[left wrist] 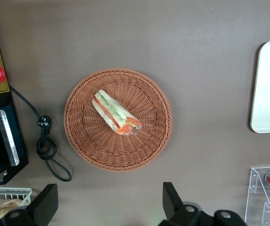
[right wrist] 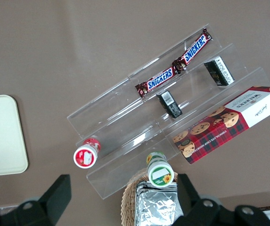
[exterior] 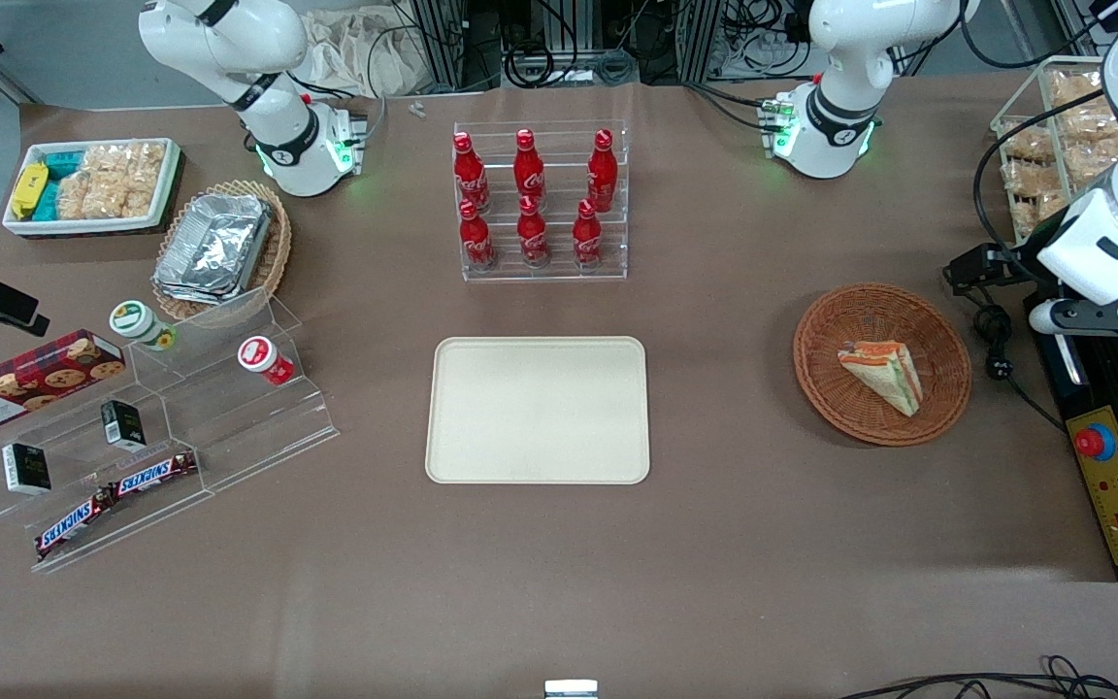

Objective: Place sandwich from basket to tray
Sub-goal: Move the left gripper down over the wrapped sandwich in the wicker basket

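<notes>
Front view: the sandwich (exterior: pixel 881 374) lies inside the basket (exterior: pixel 831 330) toward the working arm's end of the bench (exterior: pixel 714 582). The tray (exterior: pixel 538 410) sits bare at mid-bench, well apart from the basket. No part of the task is completed.

Left wrist view: the pincer (left wrist: pixel 110 205) hangs above the bench just beside the basket (left wrist: pixel 83 141), its fingers (left wrist: pixel 45 202) spread wide and holding nothing. The sandwich (left wrist: pixel 116 113) rests untouched. Descent, grasp, carry and release all remain.

Right wrist view: only one end of the tray (right wrist: pixel 3 136) shows, nothing on it.
</notes>
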Action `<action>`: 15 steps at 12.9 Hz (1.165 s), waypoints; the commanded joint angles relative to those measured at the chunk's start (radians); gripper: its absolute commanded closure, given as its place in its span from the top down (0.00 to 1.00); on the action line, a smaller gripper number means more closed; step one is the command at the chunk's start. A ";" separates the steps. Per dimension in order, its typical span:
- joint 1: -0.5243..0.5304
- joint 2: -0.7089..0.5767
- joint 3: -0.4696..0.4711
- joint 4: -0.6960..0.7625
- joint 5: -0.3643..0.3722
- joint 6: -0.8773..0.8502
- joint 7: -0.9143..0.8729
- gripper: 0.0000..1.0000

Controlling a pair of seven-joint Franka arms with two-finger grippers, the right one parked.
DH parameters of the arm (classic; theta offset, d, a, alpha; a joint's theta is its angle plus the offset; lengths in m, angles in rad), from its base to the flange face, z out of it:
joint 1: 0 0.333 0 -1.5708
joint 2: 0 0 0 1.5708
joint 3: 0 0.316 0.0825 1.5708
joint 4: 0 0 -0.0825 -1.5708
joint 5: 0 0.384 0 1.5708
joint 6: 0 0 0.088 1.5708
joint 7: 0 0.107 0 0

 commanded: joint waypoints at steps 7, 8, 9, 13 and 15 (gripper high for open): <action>0.003 0.030 -0.003 -0.082 0.000 0.003 -0.216 1.00; 0.008 0.013 -0.002 -0.165 0.021 0.081 -0.253 1.00; 0.014 -0.005 0.003 -0.232 0.021 0.162 -0.344 1.00; 0.017 0.019 0.012 -0.385 0.028 0.360 -0.728 1.00; 0.017 0.027 0.031 -0.467 0.028 0.475 -0.802 1.00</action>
